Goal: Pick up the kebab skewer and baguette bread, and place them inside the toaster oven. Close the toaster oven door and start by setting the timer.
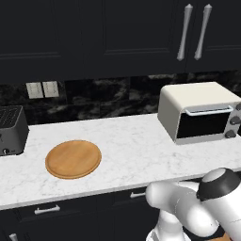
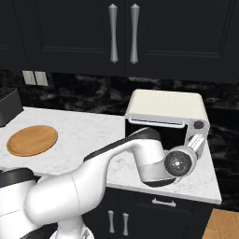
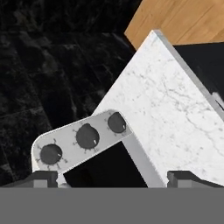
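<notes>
My pincer [image 3: 112, 177] stands wide open with nothing between its tips, close against the toaster oven [image 3: 83, 144] at its knob panel, where three dark knobs [image 3: 87, 135] run in a row. The toaster oven sits on the white marble worktop [image 1: 127, 146] against the dark backsplash. Well left of the oven lies a round wooden board [image 1: 73, 158], and beyond that a dark grey slot toaster [image 1: 12, 129]. Black cabinets [image 1: 117, 33] hang above the oven.

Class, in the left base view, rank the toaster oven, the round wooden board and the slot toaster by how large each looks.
1. toaster oven
2. round wooden board
3. slot toaster, partly cut off by the picture's edge, so its rank is unsure
</notes>
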You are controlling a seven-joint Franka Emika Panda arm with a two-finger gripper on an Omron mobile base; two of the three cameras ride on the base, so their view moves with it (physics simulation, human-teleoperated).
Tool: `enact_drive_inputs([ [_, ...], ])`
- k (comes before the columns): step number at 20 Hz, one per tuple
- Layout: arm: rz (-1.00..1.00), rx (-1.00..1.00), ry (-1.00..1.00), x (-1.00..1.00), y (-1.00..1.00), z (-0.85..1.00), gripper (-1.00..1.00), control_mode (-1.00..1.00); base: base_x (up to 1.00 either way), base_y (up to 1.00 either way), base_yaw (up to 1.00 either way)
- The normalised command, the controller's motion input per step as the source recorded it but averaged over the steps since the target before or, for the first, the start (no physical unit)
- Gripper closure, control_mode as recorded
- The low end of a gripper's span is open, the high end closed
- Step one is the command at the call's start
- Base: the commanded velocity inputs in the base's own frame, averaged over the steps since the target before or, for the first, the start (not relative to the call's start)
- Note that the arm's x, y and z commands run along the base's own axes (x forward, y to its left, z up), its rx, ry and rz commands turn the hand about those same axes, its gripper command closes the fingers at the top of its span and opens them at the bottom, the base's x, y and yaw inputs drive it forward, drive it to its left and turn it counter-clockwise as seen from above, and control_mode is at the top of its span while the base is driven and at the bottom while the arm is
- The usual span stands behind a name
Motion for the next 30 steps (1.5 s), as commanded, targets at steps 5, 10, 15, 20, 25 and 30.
enact_drive_inputs([
  [5,0.0,0.06,-0.06,0.0,-0.01,-0.13,-1.0,-1.0,0.0,0.0,0.0],
  [10,0.03,0.08,-0.14,0.02,-0.05,-0.09,-1.0,-1.0,0.0,0.0,0.0],
  [15,0.07,0.04,-0.11,0.08,-0.1,-0.09,-1.0,-1.0,0.0,0.0,0.0],
  [20,0.08,0.0,-0.01,0.2,-0.07,0.0,-1.0,-1.0,0.0,0.0,0.0],
  [25,0.06,0.0,0.0,0.19,-0.07,0.0,-1.0,-1.0,0.0,0.0,0.0],
  [30,0.01,0.0,-0.03,0.16,-0.03,0.0,-1.0,-1.0,0.0,0.0,0.0],
])
